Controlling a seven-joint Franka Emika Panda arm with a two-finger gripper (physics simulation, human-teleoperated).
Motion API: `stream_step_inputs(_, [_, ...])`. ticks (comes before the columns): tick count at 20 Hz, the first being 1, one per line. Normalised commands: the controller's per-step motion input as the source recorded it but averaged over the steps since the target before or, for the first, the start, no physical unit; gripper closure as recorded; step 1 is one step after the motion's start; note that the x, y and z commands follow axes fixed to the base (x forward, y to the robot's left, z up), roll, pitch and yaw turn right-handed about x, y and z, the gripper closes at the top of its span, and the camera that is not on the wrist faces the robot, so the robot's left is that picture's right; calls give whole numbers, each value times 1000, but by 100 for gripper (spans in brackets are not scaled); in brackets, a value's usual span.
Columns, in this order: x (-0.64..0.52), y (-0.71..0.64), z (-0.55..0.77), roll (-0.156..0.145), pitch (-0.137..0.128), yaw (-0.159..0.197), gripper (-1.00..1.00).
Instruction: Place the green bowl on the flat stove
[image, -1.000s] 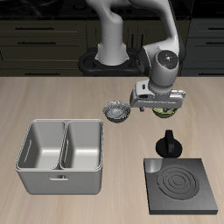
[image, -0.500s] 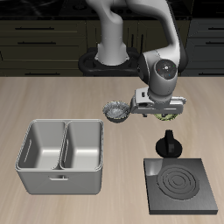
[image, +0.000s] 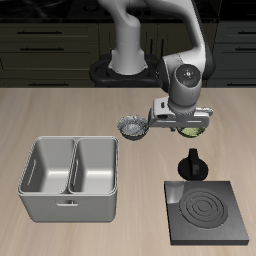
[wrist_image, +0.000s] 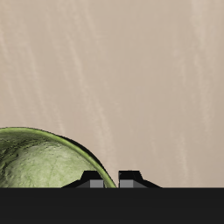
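- Pale wood-grain table (image: 60, 115) with dark cabinets behind; the robot base stands at the back edge.
- White-and-grey two-finger gripper (image: 181, 128) hangs low over the small round olive-green bowl (image: 186, 130), which sits far back on the table, mostly hidden under the hand in the exterior view.
- Wrist view shows the green bowl's (wrist_image: 44, 162) mottled glossy inside and thin light-green rim, with both fingertips (wrist_image: 87, 181) close together right at the rim.
- Gap between the tips looks narrow, about a rim's width; whether the rim is actually pinched is not shown, so grip state cannot be told.
- Dark grey-blue patterned bowl (image: 132, 127) sits just beside the green one, near the gripper; not the target.
- Flat black square stove with dark concentric burner rings (image: 207, 212) lies near the front edge, its black knob (image: 192, 166) at the edge facing back, between bowl and burner.
- Grey two-compartment metal basin (image: 72, 177) stands well apart.
- Handling judgement: bowl looks rigid and light, glazed so probably slippery; rounded wall offers no flat faces.
- Best hold is likely the rim wall, one finger inside and one outside, seated deep enough not to slip.
- Pinched on one side, it may tilt on lifting; it needs height to clear the knob and a gentle set-down on the rings.
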Motion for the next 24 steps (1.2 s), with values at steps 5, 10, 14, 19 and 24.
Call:
stream_step_inputs(5, [-3, -20, 210, 13, -38, -2, 100])
stream_step_inputs(10, [52, -4, 535, 13, -90, 28, 100])
stream_step_inputs(14, [60, -25, 658, 1, -102, 39, 100])
stream_step_inputs(19, [17, -99, 665, -18, -97, 2, 100])
stream_step_inputs(24, [-5, -18, 418, 2, -68, 8, 100])
